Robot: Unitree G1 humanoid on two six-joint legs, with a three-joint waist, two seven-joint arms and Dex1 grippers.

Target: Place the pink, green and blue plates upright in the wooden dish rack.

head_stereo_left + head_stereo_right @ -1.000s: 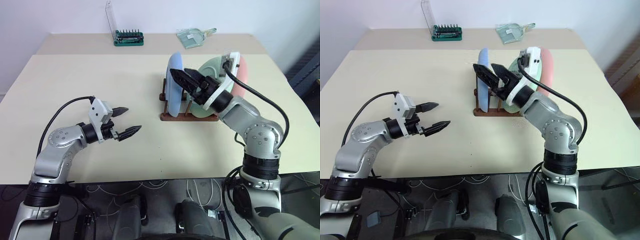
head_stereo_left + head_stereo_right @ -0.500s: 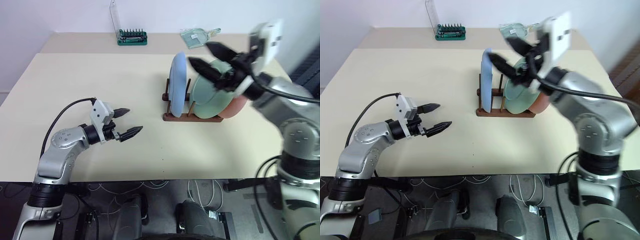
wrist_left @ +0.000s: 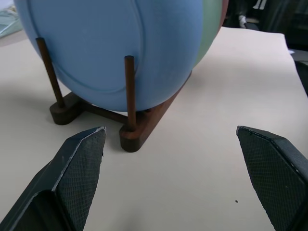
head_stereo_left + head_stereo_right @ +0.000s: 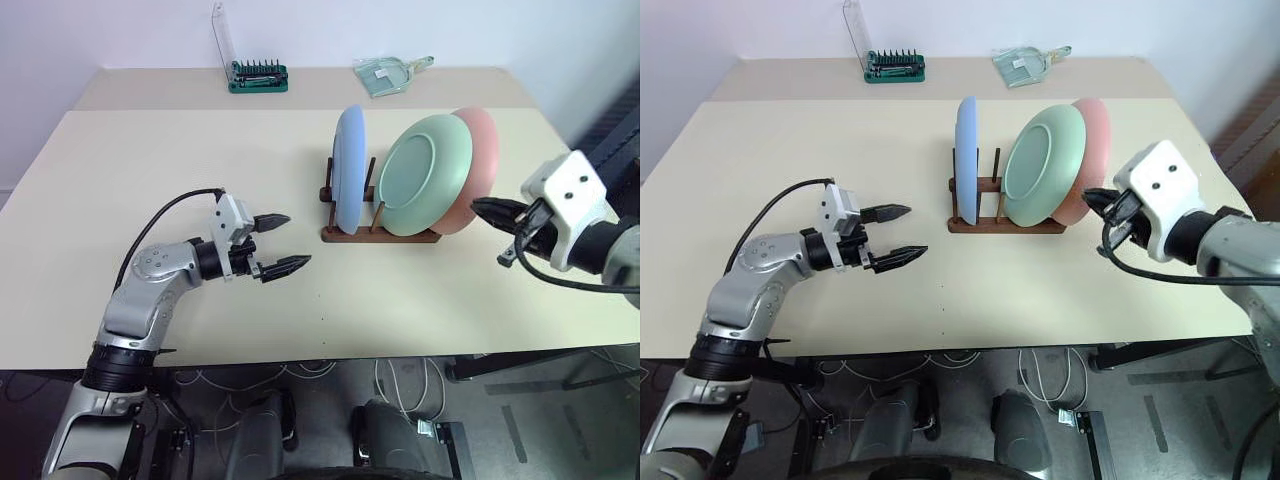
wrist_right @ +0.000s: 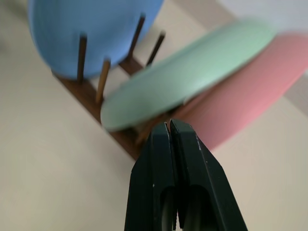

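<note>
- My right gripper (image 4: 1092, 196): fingers pressed together, empty, just beside the pink plate (image 4: 484, 150).
- My left gripper (image 4: 283, 243): spread, empty, facing the wooden dish rack (image 4: 345, 233).
- Blue plate (image 4: 349, 165) upright between pegs; green plate (image 4: 424, 176) and pink lean tilted, pegs propping them. Not done yet.

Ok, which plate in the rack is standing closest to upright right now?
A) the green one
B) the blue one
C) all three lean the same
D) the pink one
B: the blue plate stands nearly vertical between the pegs of the wooden dish rack, while the green plate leans back onto the pink plate behind it.
</note>
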